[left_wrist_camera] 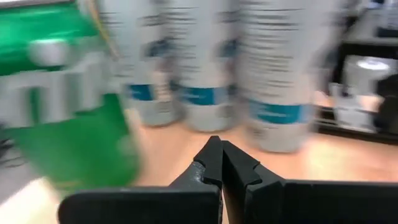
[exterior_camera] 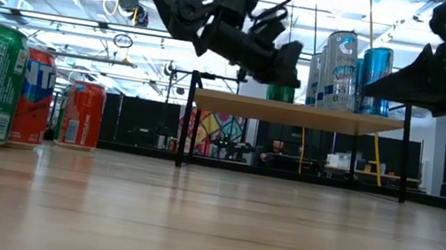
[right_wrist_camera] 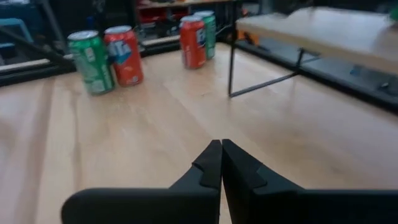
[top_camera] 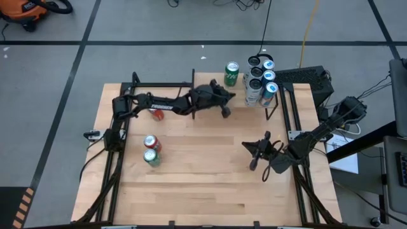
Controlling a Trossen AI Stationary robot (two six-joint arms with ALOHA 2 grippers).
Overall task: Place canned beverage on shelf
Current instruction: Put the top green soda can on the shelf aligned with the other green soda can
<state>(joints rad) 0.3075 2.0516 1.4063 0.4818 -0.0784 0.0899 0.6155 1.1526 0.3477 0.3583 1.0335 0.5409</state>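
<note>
Green can (top_camera: 231, 74) on shelf (exterior_camera: 296, 114), left pincer (top_camera: 227, 112) closed beside

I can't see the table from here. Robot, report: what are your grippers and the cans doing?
Left gripper shut, empty, beside the green can on the shelf. Right gripper shut, empty, over the table. Nothing blocking.

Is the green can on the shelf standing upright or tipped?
Upright. The high view shows the green can's round top facing the camera at the shelf's edge, beside the silver-and-blue cans.
</note>
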